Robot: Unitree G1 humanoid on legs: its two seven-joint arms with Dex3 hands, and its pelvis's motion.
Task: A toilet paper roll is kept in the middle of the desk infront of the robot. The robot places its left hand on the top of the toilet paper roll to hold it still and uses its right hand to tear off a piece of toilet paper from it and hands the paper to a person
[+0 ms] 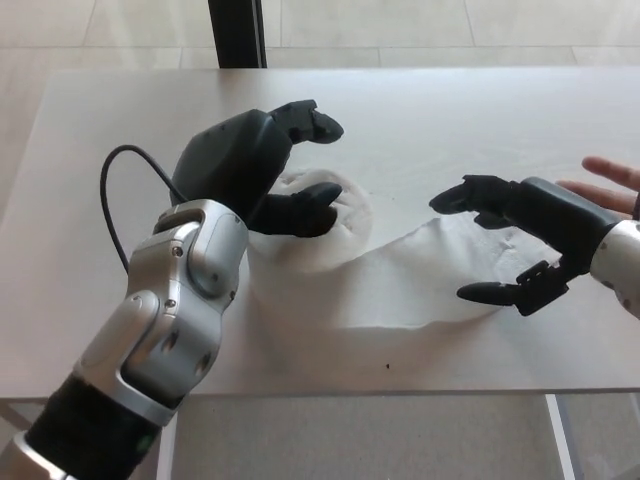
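Head view: one soft white toilet paper roll [335,215] stands mid-desk on the pale matte desk [450,110], its quilted tail [440,275] trailing toward the right edge. The black left hand [255,165] sits over the roll, fingers spread. The black right hand [520,245] hangs spread above the tail. A person's hand [612,185] shows at the right edge.

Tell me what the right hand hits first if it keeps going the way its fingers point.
The right hand, open, points toward picture left over the loose paper tail. Going straight on, it would probably meet that tail before the toilet paper roll, though its height is unclear.
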